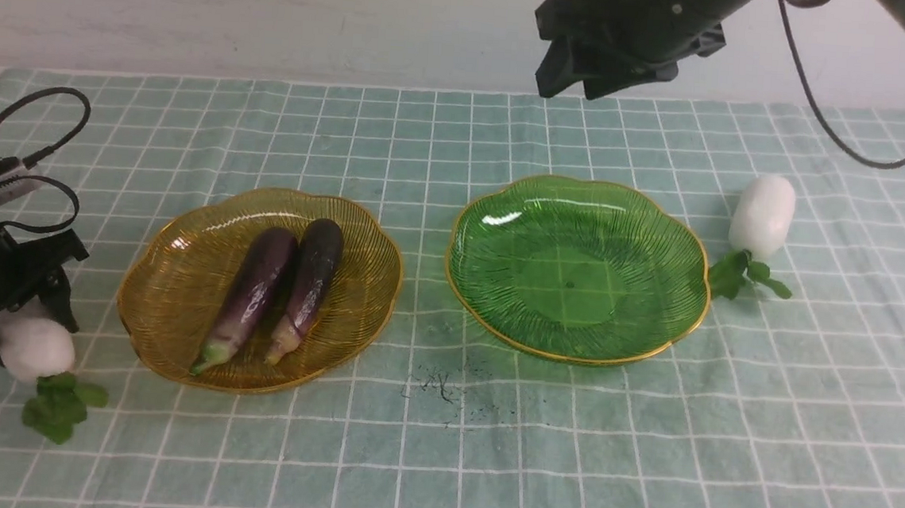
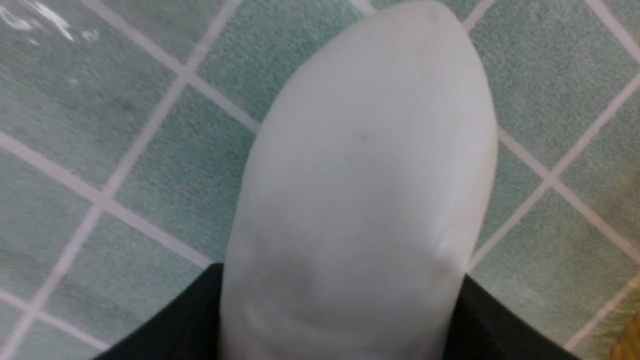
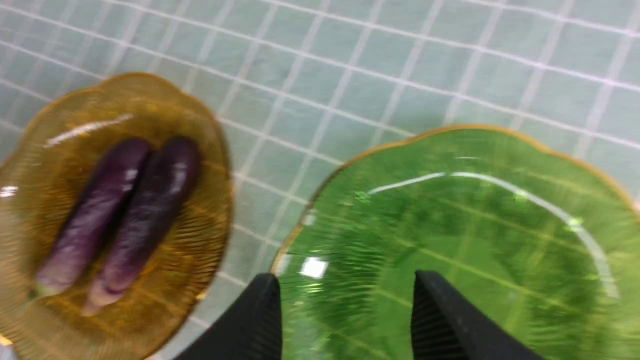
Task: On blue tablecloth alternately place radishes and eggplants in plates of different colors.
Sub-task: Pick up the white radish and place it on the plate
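Starting nearest you, your left gripper [image 1: 17, 331] straddles the near radish [image 1: 35, 352] on the blue tablecloth [image 1: 645, 459]. Its fingers [image 2: 175, 325] sit at both sides, and they grip it. The radish's leaves lie on the cloth. Farther in, two eggplants [image 1: 255, 288] lie side by side in the yellow plate [image 1: 182, 243]. To its right sits the green plate [image 1: 578, 279], with the far radish [image 1: 762, 216] just beside its right rim. Your right gripper [image 1: 572, 87] hangs high at the back, fingers apart.

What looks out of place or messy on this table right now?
Dark specks soil the blue tablecloth, nearer the camera than the gap between the amber plate and the green plate. Nothing else looks spilled or damaged.
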Controlling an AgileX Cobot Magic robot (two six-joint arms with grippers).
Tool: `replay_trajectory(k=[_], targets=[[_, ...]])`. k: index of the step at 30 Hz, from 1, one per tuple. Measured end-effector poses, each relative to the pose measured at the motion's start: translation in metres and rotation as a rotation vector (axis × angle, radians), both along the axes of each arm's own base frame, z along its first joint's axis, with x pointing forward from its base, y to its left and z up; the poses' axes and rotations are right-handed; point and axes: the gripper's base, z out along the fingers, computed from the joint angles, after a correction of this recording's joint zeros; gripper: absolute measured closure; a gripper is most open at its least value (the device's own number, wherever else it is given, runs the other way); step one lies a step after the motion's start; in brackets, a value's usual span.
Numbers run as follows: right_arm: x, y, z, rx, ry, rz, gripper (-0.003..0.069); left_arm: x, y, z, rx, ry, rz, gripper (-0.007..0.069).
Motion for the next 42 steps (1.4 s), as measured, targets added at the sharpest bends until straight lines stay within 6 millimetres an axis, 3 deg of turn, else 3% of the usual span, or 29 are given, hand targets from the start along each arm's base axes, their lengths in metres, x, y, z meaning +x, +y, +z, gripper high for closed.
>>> replay_trajectory(k=[4, 5, 8, 10, 11, 12, 16, 18, 19, 20, 22, 24, 27, 32, 36, 39, 41, 42], targets=[[0.000, -0.029, 0.013, -0.066, -0.042, -0.069, 0.0405, 0.004, 0.003, 0.032, 0.033, -0.006, -0.069, 0.0188], [0.001, -0.047, 0.020, -0.094, -0.064, -0.112, 0.0443, 0.009, -0.001, 0.059, 0.027, -0.065, -0.092, 0.0188], [0.006, -0.082, 0.025, -0.109, -0.072, -0.215, 0.0500, 0.020, -0.024, 0.107, 0.024, -0.223, -0.225, 0.0188], [0.013, -0.113, 0.020, -0.086, -0.045, -0.311, 0.0517, 0.029, -0.065, 0.144, 0.002, -0.367, -0.400, 0.0188], [0.014, -0.117, 0.019, -0.084, -0.040, -0.324, 0.0517, 0.030, -0.072, 0.147, 0.001, -0.380, -0.431, 0.0188], [0.018, -0.129, 0.014, -0.074, -0.023, -0.355, 0.0513, 0.035, -0.104, 0.164, -0.019, -0.453, -0.542, 0.0188], [0.032, -0.158, -0.011, -0.070, 0.038, -0.418, 0.0440, 0.041, -0.187, 0.178, -0.070, -0.576, -0.764, 0.0188], [0.038, -0.167, -0.024, -0.065, 0.069, -0.443, 0.0386, 0.045, -0.230, 0.171, -0.091, -0.626, -0.840, 0.0188], [0.039, -0.168, -0.027, -0.063, 0.077, -0.449, 0.0364, 0.047, -0.237, 0.170, -0.091, -0.644, -0.849, 0.0188], [0.043, -0.173, -0.037, -0.059, 0.102, -0.470, 0.0325, 0.050, -0.267, 0.157, -0.101, -0.668, -0.888, 0.0188], [0.052, -0.178, -0.059, -0.057, 0.151, -0.493, 0.0230, 0.055, -0.300, 0.138, -0.113, -0.698, -0.907, 0.0188], [0.055, -0.179, -0.070, -0.060, 0.171, -0.496, 0.0192, 0.057, -0.316, 0.128, -0.122, -0.718, -0.904, 0.0188], [0.067, -0.178, -0.108, -0.046, 0.247, -0.494, 0.0095, 0.065, -0.351, 0.086, -0.138, -0.718, -0.895, 0.0188], [0.078, -0.175, -0.158, -0.028, 0.349, -0.488, 0.0039, 0.071, -0.366, 0.040, -0.146, -0.647, -0.898, 0.0188], [0.081, -0.175, -0.178, -0.034, 0.384, -0.488, 0.0044, 0.073, -0.367, 0.028, -0.149, -0.617, -0.897, 0.0165], [0.082, -0.175, -0.185, -0.033, 0.395, -0.489, 0.0111, 0.072, -0.367, 0.028, -0.155, -0.603, -0.898, 0.0115], [0.082, -0.175, -0.184, -0.032, 0.391, -0.488, 0.0225, 0.071, -0.367, 0.031, -0.161, -0.588, -0.912, 0.0082], [0.083, -0.176, -0.181, -0.031, 0.380, -0.487, 0.0233, 0.071, -0.368, 0.033, -0.159, -0.583, -0.921, 0.0074]])
